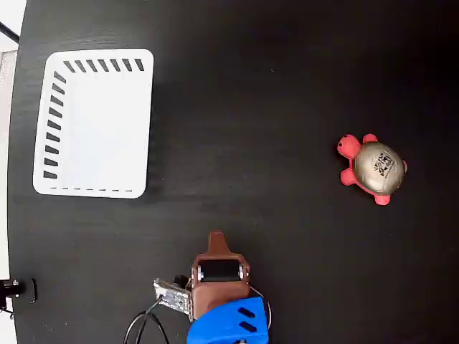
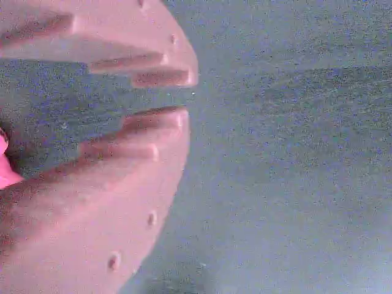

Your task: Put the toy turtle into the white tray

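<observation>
Red-pink toy turtle (image 1: 373, 168) near the right edge of the black table (image 1: 258, 86) in the fixed view, well apart from the white tray (image 1: 97, 122) by the top left corner. Brown pincer (image 2: 184, 95) at the bottom edge, fingertips nearly together, holding nothing.

Brown gripper (image 1: 216, 240) with a black motor block set in its middle, joined to a bright blue arm segment (image 1: 229, 322) with two dark slots. Small grey circuit board (image 1: 172, 296) at the side, thin black cables (image 1: 143, 326) looping off. Close up, pinkish-brown ribbed fingers (image 2: 122, 202) with small round studs.
</observation>
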